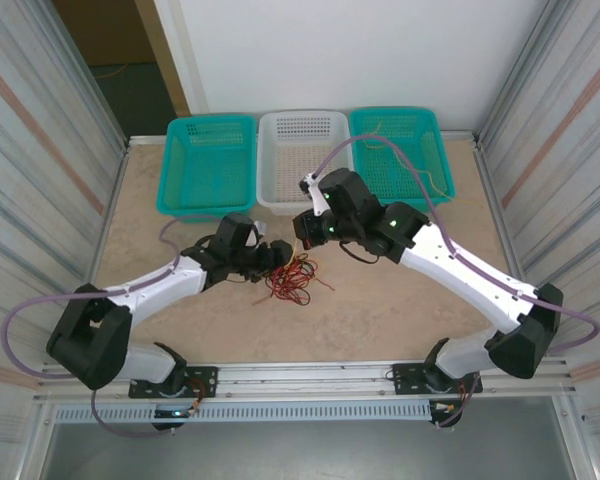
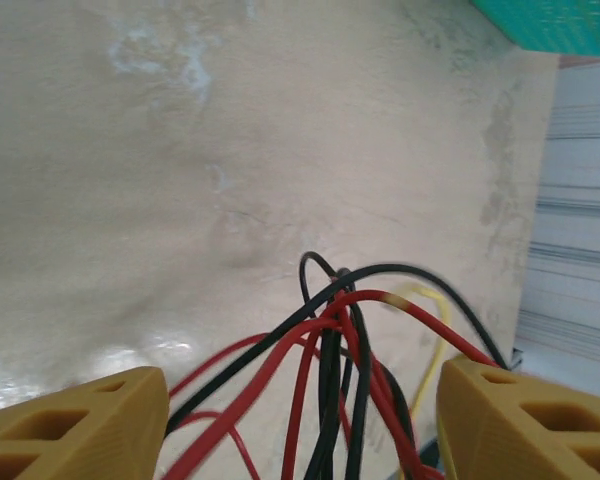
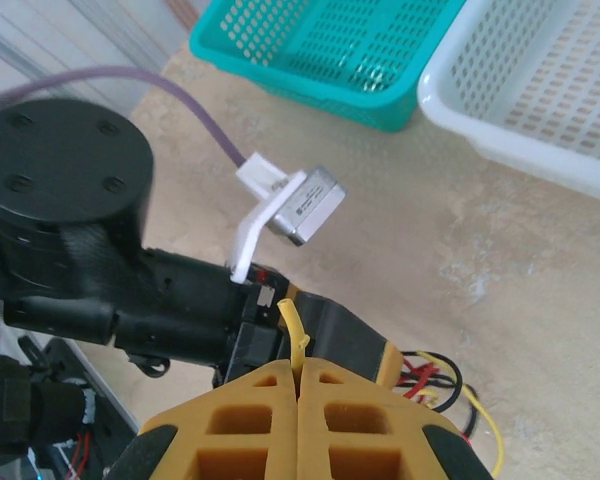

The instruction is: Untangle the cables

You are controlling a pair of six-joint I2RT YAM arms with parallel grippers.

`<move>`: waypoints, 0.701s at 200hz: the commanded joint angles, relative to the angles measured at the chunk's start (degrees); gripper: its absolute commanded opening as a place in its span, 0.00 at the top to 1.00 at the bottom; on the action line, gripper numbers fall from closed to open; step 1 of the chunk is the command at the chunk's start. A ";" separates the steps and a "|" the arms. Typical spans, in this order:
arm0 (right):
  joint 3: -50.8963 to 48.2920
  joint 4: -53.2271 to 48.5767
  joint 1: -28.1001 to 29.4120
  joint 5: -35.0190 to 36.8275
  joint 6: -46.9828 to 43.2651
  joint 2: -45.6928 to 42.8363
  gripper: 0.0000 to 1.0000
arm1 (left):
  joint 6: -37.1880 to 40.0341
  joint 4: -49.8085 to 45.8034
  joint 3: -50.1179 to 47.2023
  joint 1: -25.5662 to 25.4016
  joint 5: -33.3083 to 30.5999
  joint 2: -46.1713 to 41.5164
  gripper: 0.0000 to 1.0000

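My right claw point(image 3: 300, 378) is clamped on a yellow cable point(image 3: 296, 335), bottom centre. My left claw point(image 2: 302, 405) gapes wide around the cables point(image 2: 325, 330).

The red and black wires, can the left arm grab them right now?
Probably yes. The left gripper has its jaws open, and the wires run up between them with nothing blocking. The right gripper is shut on a yellow wire close by.

A beige, marble-patterned tabletop point(image 1: 380, 320) is flanked by the left corrugated panel point(image 1: 40, 150) and the right corrugated panel point(image 1: 565, 110). A plain white wall point(image 1: 360, 50) is seen behind, beside a dark doorway point(image 1: 130, 95). An aluminium rail point(image 1: 310, 375) is fixed along the near edge.
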 commanded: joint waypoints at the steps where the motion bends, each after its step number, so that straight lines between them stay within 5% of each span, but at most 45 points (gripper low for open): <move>1: 3.21 3.47 -2.05 2.19 -1.94 -5.19 1.00 | 1.14 -2.05 -0.30 0.65 -1.46 1.26 0.32; 25: 2.92 2.08 -4.52 6.33 -2.69 -6.82 1.00 | 1.26 -2.12 -1.34 2.02 -1.51 -1.27 0.32; 87: 3.60 0.93 -11.30 2.04 -1.91 -7.77 1.00 | 11.91 -10.88 4.24 2.86 -8.66 -14.68 0.17; 118: 3.34 0.32 -13.16 -0.78 0.67 -5.79 1.00 | 19.56 -7.07 7.37 -2.48 -9.86 -20.81 0.13; 140: 3.05 0.27 -14.01 -3.48 2.20 -3.80 1.00 | 27.29 -4.96 10.43 -9.09 -12.18 -20.34 0.19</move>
